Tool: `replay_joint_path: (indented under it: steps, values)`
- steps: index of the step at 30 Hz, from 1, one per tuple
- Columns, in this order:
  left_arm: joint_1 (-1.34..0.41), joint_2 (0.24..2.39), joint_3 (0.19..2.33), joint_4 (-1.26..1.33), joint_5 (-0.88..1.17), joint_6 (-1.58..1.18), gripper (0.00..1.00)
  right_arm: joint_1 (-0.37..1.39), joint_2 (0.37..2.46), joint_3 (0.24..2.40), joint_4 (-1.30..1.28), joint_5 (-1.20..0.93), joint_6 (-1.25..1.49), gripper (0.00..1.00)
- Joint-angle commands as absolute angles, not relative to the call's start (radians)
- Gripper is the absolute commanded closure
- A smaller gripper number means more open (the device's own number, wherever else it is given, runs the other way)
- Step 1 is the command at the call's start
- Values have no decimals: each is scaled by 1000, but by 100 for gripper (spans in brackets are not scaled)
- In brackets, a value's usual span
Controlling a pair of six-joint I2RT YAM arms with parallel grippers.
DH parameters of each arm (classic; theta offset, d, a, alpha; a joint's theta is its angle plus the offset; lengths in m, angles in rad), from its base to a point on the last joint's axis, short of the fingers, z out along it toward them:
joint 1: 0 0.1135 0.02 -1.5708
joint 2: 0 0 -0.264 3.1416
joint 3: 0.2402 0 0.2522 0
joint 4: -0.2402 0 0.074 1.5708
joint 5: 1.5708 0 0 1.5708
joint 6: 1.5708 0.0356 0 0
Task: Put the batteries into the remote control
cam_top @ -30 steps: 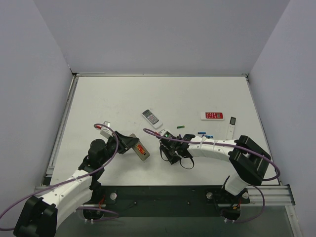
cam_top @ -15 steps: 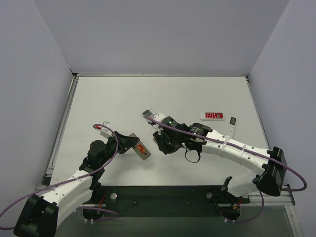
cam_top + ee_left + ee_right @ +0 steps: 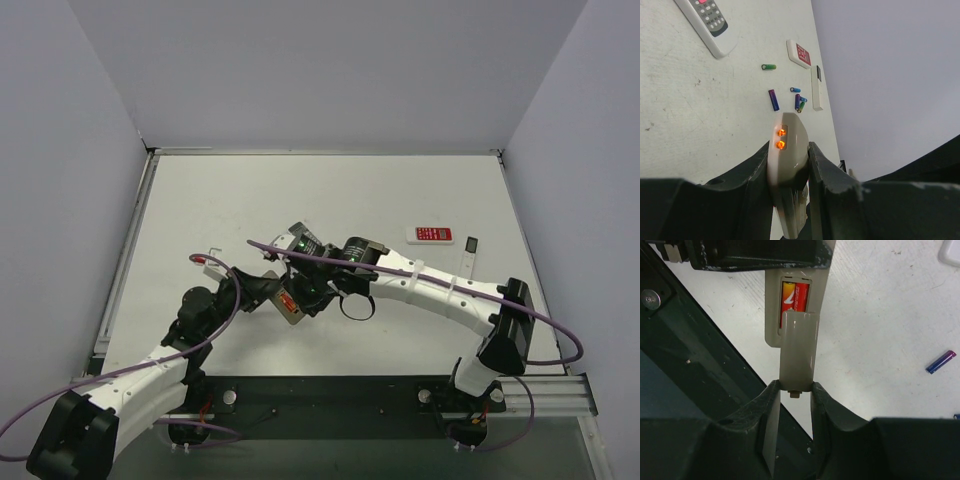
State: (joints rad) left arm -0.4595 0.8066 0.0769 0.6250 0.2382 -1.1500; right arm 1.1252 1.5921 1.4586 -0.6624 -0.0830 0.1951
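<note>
We see two red batteries (image 3: 794, 295) seated in the remote control (image 3: 771, 315), which the left jaws pinch off the counter (image 3: 700, 100), while the right jaws clamp one grey cover plate (image 3: 798, 347) overlapping its compartment, three other remotes (image 3: 707, 22) lying beyond.

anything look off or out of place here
Nothing damaged. The remote control, held by the left gripper, has its battery bay open, red batteries showing; the right gripper holds the cover at it. A few spare batteries lie scattered on the table.
</note>
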Motion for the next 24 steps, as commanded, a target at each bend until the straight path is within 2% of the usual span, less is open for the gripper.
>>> replay_joint_path:
  steps: [1,24]
  values:
    - [-479,801,86,729,204,-1163,100,1150,1650,1557,-765,-81,179,100]
    - [-578,782,89,756,75,-1170,100,1163,1790,1675,-881,-5,198,100]
